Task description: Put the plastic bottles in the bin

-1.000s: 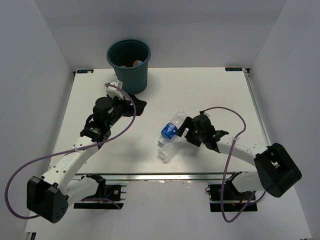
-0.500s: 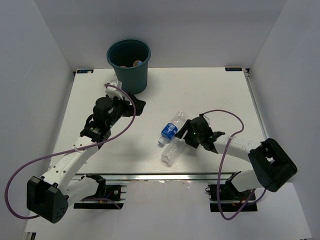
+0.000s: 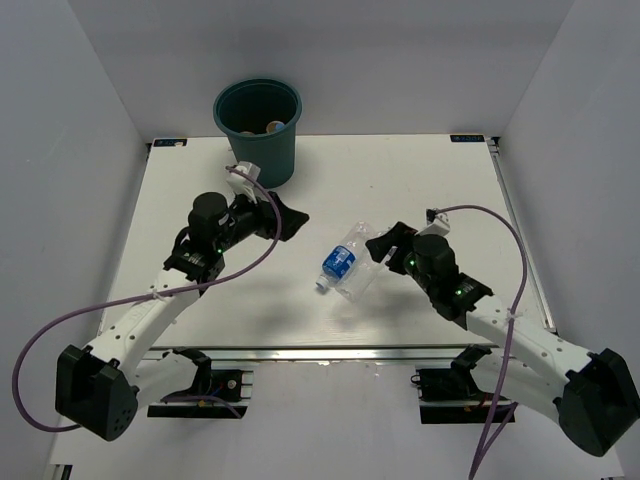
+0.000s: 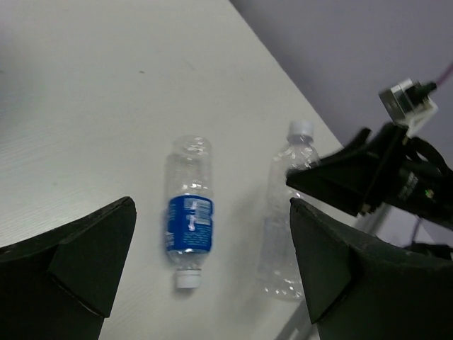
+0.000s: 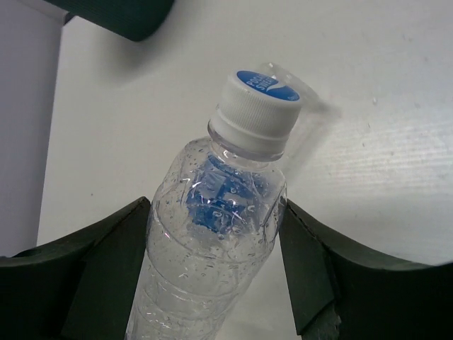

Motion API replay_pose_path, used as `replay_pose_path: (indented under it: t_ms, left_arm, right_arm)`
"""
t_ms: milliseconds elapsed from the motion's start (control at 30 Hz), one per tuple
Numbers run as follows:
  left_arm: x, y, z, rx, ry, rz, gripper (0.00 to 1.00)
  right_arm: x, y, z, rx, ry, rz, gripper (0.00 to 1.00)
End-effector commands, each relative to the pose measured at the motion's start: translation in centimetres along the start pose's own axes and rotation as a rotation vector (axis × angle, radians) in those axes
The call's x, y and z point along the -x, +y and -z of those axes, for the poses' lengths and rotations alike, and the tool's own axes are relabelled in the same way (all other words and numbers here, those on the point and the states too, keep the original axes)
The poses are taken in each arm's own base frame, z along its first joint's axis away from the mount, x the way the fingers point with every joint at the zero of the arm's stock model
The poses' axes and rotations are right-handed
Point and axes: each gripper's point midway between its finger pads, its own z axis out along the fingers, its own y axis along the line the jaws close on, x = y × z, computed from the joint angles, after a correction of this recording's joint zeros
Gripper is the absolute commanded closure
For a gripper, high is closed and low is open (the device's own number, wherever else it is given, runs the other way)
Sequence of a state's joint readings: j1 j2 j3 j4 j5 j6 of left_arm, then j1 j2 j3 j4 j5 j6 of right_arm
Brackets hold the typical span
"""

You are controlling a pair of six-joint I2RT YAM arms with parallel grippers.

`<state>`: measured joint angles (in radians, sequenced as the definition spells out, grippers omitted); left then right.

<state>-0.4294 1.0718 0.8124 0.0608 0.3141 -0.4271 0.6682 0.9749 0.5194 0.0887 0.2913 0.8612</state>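
A clear bottle with a blue label (image 3: 340, 262) lies on the white table (image 3: 440, 190), cap toward the near edge; it also shows in the left wrist view (image 4: 190, 219). My right gripper (image 3: 383, 250) is shut on a plain clear bottle (image 3: 360, 282) just right of it, cap up and tilted; its fingers (image 5: 106, 269) press both sides of the body (image 5: 212, 262). In the left wrist view this bottle (image 4: 285, 227) stands raised. My left gripper (image 3: 288, 222) is open and empty, left of both bottles. The dark teal bin (image 3: 258, 150) stands at the back left with small tan round items inside.
Grey walls enclose the table on the left, back and right. Purple cables loop from both arms over the near part of the table. The bin stands right behind my left gripper.
My right gripper has closed on the plain bottle and raised it from lying flat to tilted upright, moving it right. My left gripper has shifted a little to the right.
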Motion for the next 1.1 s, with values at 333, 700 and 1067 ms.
replay_pose_path:
  t_ms: [333, 700, 1067]
  left_arm:
    - [-7.0, -11.3, -1.8, -0.528, 0.278, -0.017, 0.02]
    - [-9.1, -11.0, -4.0, -0.457, 0.329, -0.041, 0.02]
    - [-7.9, -10.5, -5.7, -0.388, 0.307, -0.013, 0.61]
  right_arm:
    - [5.7, 13.1, 2.4, 0.513, -0.124, 0.346, 0.84]
    - [6.0, 14.7, 2.6, 0.532, -0.069, 0.320, 0.84]
    - [6.5, 13.9, 2.4, 0.472, -0.075, 0.341, 0.62]
